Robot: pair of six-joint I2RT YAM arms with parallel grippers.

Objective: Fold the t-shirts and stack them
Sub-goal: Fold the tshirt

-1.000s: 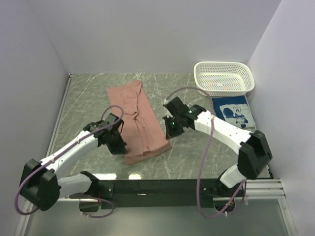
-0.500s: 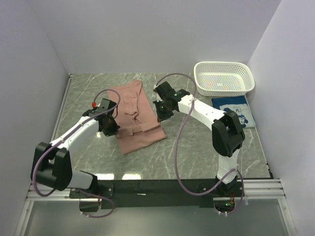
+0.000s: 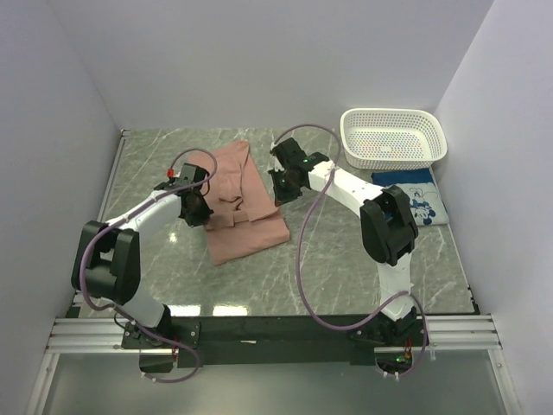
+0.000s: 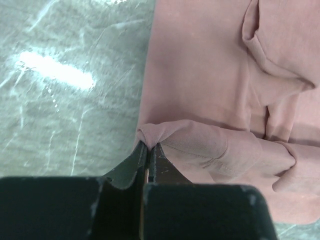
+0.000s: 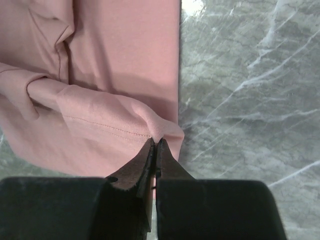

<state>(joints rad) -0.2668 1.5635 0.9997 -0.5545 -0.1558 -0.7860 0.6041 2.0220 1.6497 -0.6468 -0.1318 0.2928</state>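
Note:
The dusty-pink t-shirt lies on the marble table, its near hem lifted and carried back over the rest of it. My left gripper is shut on the hem's left corner, and my right gripper is shut on the hem's right corner. The hem sags in a fold between the two grips. The blue t-shirt, folded with a white cartoon print, lies flat at the right, just in front of the basket.
A white perforated basket stands at the back right corner. White walls close in the table on the left, back and right. Bare marble lies in front of the pink t-shirt.
Both grippers have carried the pink t-shirt's near hem away from the arms' bases toward the back, folding the lower part over the upper part. The shirt's outline is shorter now.

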